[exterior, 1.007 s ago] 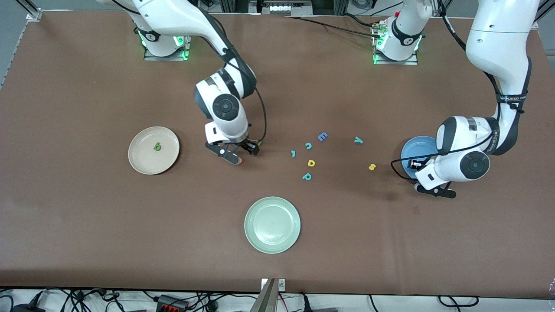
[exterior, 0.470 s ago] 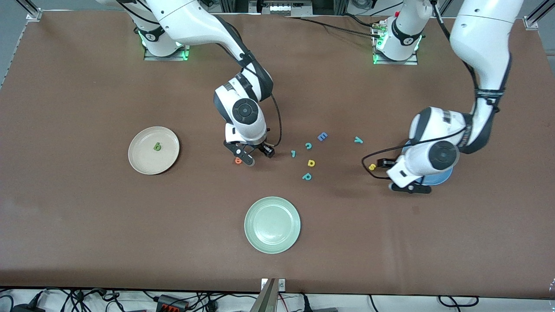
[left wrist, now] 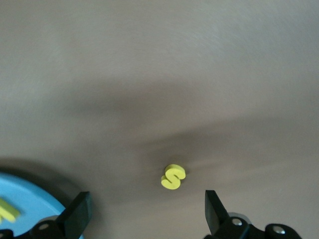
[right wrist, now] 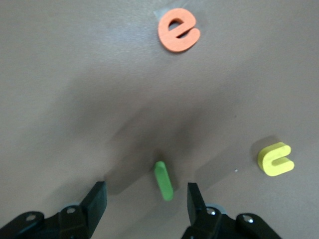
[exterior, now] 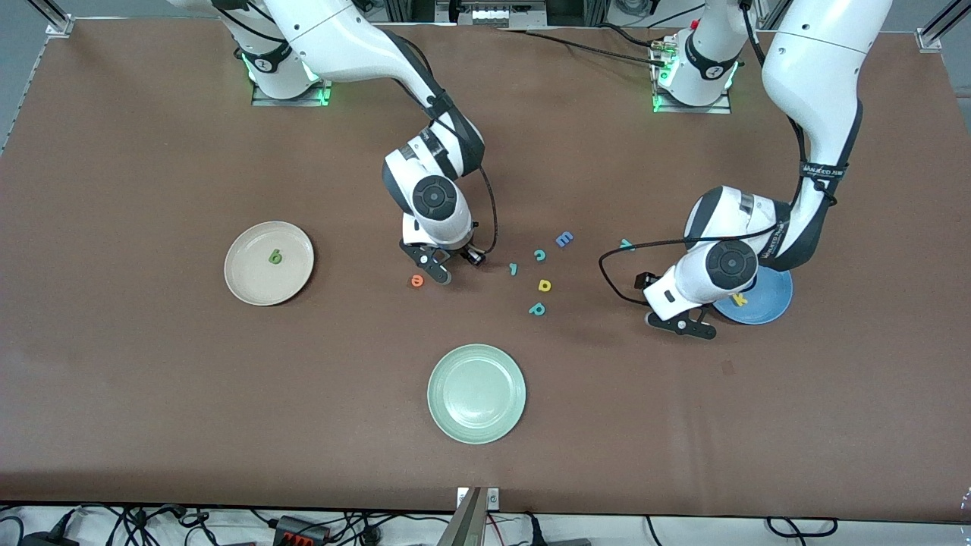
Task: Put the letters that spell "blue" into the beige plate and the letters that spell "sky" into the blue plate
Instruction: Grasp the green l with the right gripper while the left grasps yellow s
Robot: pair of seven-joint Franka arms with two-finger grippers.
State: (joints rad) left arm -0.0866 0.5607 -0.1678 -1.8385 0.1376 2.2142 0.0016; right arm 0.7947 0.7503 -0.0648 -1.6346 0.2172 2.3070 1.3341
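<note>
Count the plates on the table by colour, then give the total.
Beige plate: 1
Pale green plate: 1
Blue plate: 1
Total: 3

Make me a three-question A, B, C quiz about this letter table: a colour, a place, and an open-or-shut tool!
1. What colour is the letter in the blue plate? A orange B yellow C teal
2. Where is the dark green b? A in the blue plate B held in a tool C in the beige plate
3. The left tool over the yellow s is: A open B shut on the s C shut, empty

B: the k there is yellow.
C: the b lies in the beige plate.
A: its fingers stand apart, clear of the s.
The right tool is open around the green l.
</note>
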